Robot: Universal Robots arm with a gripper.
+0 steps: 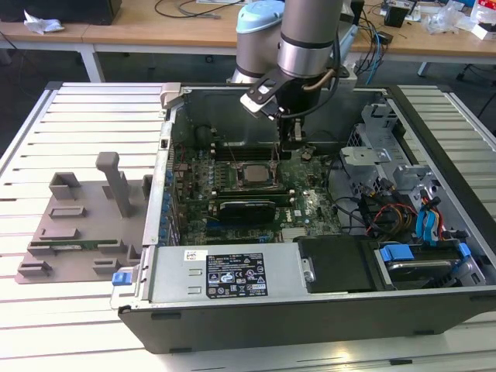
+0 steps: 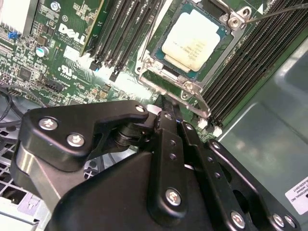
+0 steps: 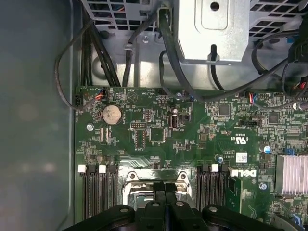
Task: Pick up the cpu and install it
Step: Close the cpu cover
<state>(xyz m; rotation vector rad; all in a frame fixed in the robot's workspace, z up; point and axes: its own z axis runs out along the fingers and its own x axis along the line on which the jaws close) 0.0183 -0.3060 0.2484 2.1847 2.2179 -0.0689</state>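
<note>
Pincer (image 3: 165, 185), closed with nothing in it, hangs just beside the socket (image 2: 188, 87). Inside that socket the cpu (image 2: 192, 42) lies flat on the motherboard (image 3: 159, 139).

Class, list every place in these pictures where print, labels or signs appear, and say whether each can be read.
White sticker on the silver metal power supply box: print and symbols too small to read.
Green motherboard: white maker's logo and marks; fine lettering too small.
Silver square cpu in its socket: faint print, blurred.
White label on the grey case wall: unreadable.
</note>
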